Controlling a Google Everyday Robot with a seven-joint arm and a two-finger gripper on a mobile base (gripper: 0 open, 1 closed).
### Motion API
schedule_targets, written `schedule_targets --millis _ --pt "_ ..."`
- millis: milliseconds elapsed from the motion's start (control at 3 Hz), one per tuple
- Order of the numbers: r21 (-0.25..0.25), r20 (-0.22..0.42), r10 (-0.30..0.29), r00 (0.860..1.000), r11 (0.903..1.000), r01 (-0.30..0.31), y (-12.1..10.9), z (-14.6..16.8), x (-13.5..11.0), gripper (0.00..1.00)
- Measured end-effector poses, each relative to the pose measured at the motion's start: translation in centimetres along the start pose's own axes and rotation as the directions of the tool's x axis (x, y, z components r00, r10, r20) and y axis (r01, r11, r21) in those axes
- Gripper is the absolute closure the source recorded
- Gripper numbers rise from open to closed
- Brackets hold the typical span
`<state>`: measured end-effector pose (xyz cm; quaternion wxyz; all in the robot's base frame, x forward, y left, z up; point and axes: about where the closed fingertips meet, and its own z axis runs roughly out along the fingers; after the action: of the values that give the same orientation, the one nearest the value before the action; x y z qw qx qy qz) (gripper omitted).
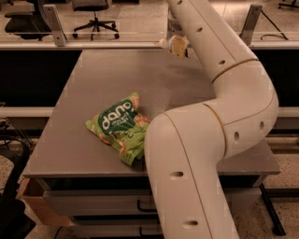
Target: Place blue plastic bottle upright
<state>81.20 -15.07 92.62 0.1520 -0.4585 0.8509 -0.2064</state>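
Note:
The blue plastic bottle [177, 46] shows as a small clear bottle with a pale label and a white cap pointing left. It is at the far edge of the grey table [84, 140], close under my wrist. My gripper [179, 38] is shut on the bottle and holds it roughly on its side, a little above the table top. My white arm sweeps from the front right up to the far edge and hides most of the gripper and the right part of the bottle.
A green snack bag [120, 127] lies on the table's middle left, close to my arm's lower link. A metal rail [93, 45] runs behind the far edge. Office chairs [93, 14] stand on the floor beyond. A cardboard box [39, 205] sits under the front left corner.

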Motion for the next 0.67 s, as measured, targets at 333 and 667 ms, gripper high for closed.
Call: schedule_targets --millis 333,667 --pt "0.014 -0.04 0.019 0.999 0.9997 -0.018 -0.2 -1.6 1.9 1.0" --pt "0.015 -0.077 0.058 0.995 0.9983 -0.057 0.4 -2.9 4.1 1.0"
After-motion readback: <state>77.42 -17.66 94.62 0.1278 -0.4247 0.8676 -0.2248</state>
